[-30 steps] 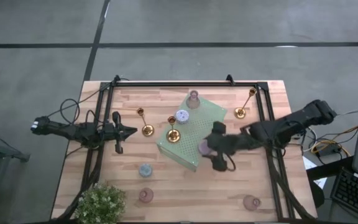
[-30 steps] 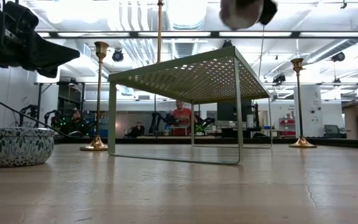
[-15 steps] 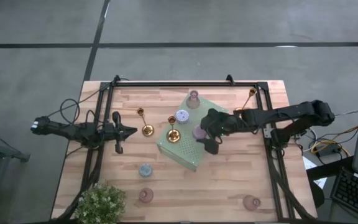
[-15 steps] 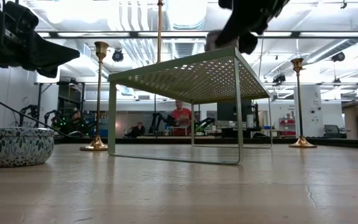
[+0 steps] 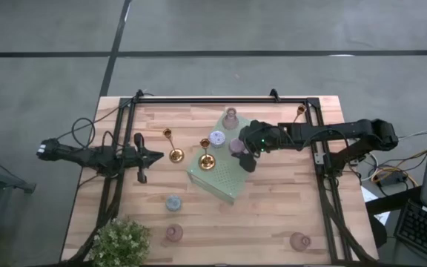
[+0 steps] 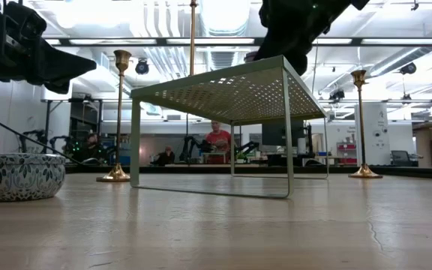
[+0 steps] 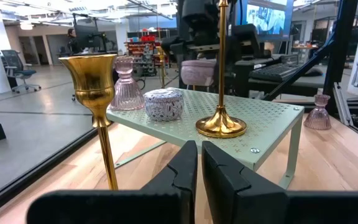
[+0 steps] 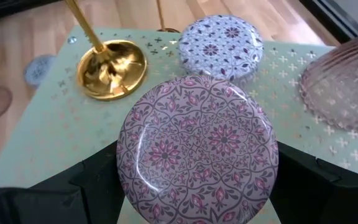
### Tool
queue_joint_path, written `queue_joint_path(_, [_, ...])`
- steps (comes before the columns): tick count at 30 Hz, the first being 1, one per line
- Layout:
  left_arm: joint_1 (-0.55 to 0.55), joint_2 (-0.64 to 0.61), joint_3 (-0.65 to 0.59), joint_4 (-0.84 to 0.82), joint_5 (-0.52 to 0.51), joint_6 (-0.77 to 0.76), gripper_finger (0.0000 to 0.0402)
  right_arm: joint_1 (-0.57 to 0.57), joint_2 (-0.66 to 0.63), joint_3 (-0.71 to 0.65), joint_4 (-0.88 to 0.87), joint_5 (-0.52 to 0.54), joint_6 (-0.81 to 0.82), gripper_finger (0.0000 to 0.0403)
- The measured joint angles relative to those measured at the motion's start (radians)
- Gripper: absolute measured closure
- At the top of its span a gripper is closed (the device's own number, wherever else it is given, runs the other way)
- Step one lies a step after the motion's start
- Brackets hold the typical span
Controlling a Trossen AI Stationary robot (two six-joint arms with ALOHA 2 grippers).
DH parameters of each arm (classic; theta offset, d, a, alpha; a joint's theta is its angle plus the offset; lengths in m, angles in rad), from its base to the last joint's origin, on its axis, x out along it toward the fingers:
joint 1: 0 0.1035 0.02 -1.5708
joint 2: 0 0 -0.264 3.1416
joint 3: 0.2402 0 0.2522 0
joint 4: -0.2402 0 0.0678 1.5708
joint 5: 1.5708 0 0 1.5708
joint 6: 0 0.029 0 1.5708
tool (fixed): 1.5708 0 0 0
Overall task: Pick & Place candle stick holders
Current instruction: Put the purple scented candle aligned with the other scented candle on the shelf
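The right gripper [image 5: 242,150] has its two dark fingers [image 8: 98,177] spread wide on either side of a squat round pink holder with a flower-patterned lid [image 8: 197,148], clamped on its flanks, and holds it over the pale-green perforated metal shelf [image 5: 224,172] near that shelf's middle; the low view does not settle whether the holder touches the surface. Just beyond it on the shelf stand a round lilac patterned holder [image 8: 221,38], a slim shiny gold candlestick with a flared round base [image 8: 112,67] toward the shelf's left edge, and a ribbed pink glass holder [image 5: 230,116] at the shelf's far corner. The left gripper [image 5: 150,156] hangs near the tabletop's left edge with its jaws together and nothing between them, pointing at a second gold candlestick [image 5: 173,150] that stands on the wood just beside the shelf. A third gold candlestick [image 5: 299,110] shows near the far right corner. A pale blue patterned holder [image 5: 173,202] sits on the wood in front of the shelf, with two more pink glass holders [image 5: 173,232] near the front edge.
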Motion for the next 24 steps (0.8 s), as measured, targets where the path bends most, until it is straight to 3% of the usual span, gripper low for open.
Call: queue_joint_path(24, [0.000, 0.000, 0.000, 0.000, 0.000, 0.000, 0.0374, -0.011, 0.043, -0.056, 0.077, 0.051, 0.043, 0.0094])
